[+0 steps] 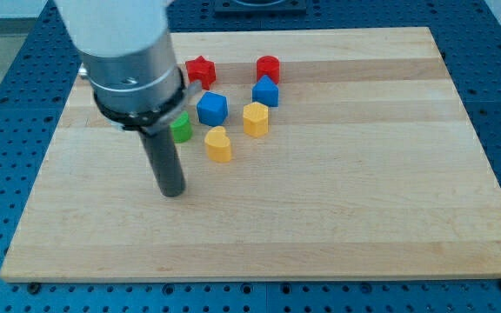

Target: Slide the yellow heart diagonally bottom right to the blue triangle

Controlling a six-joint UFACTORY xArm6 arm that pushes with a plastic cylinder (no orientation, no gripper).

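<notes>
The yellow heart (218,144) lies on the wooden board (337,200), left of centre. The blue triangle (265,90) sits up and to the right of it, just below a red cylinder (268,67). Between them stand a yellow hexagon-like block (256,119) and a blue cube-like block (212,108). My tip (173,192) rests on the board below and to the left of the yellow heart, apart from it and touching no block.
A red star (200,69) lies at the top of the cluster. A green block (182,128) is partly hidden behind my rod, left of the yellow heart. The arm's body covers the board's top left corner. Blue perforated table surrounds the board.
</notes>
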